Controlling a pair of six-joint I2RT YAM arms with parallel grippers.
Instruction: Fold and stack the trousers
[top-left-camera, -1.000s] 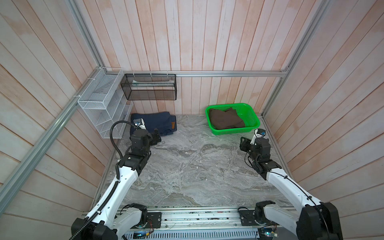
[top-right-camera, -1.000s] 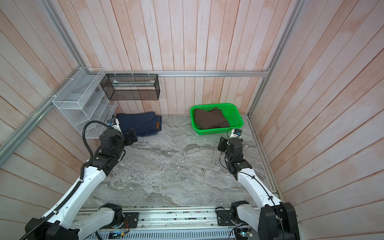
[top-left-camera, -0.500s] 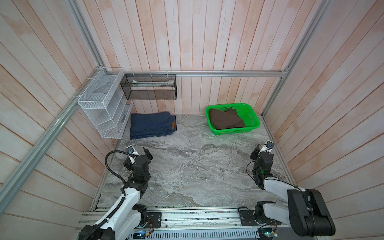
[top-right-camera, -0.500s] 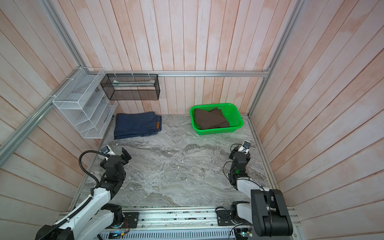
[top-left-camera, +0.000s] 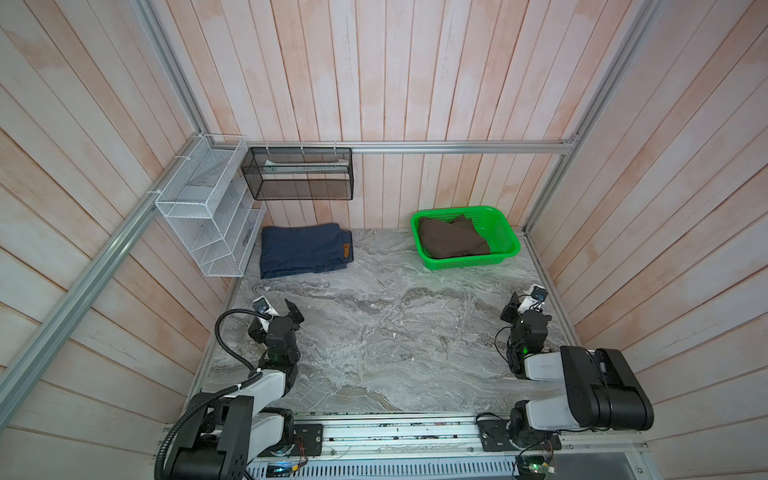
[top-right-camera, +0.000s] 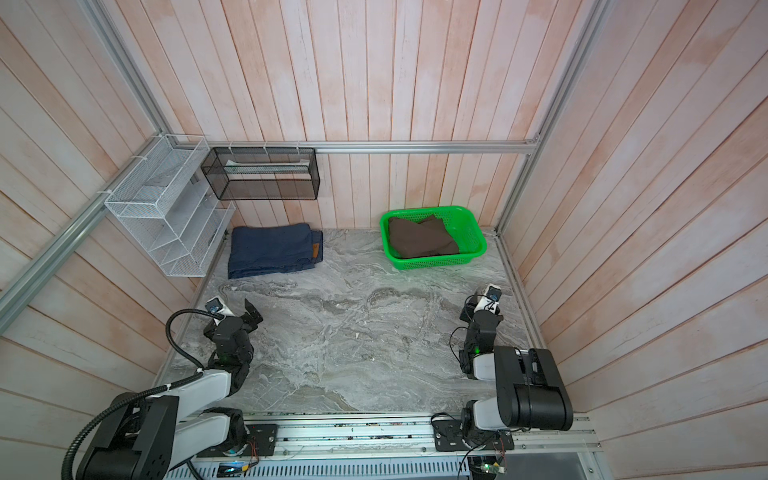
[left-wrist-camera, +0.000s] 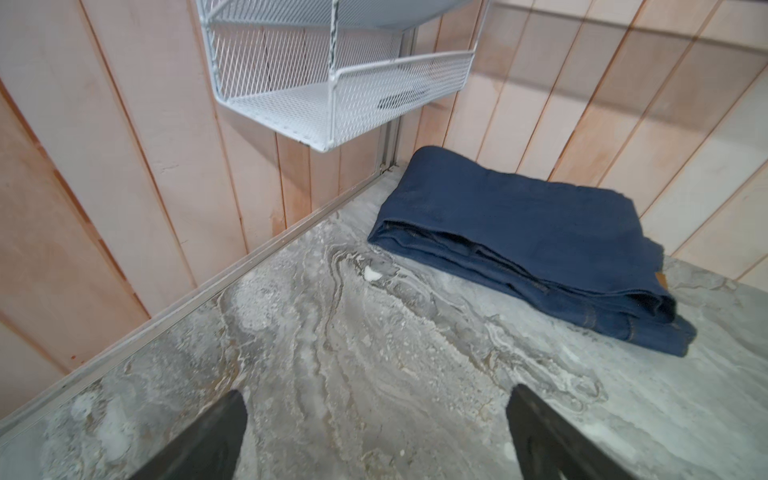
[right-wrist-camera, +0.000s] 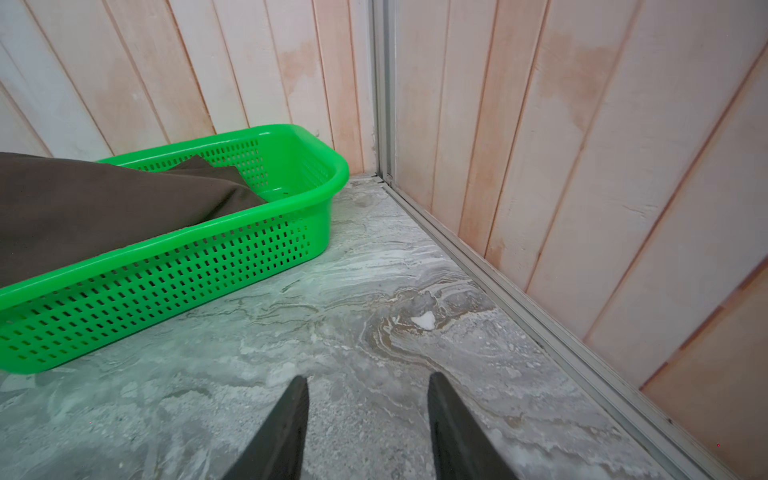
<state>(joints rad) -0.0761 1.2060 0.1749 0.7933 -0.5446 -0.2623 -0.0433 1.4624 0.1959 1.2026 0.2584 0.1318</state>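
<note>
The left end effector (left-wrist-camera: 376, 399) gapes wide and empty, with folded trousers (left-wrist-camera: 519, 232) ahead of it on the surface (left-wrist-camera: 332, 353). The right end effector (right-wrist-camera: 368, 382) stands released and empty, with a green basket (right-wrist-camera: 166, 270) ahead.

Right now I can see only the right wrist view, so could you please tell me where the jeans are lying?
Observer: The trousers lie folded on the table in its far left corner, close to the white wire rack on the left wall.
Operator: Thank you. Is the left hand holding them?
Observer: No, the left hand is wide open and empty, over bare table and well apart from them.
Operator: Is anything stacked on them?
Observer: No, nothing lies on top of them.
</note>
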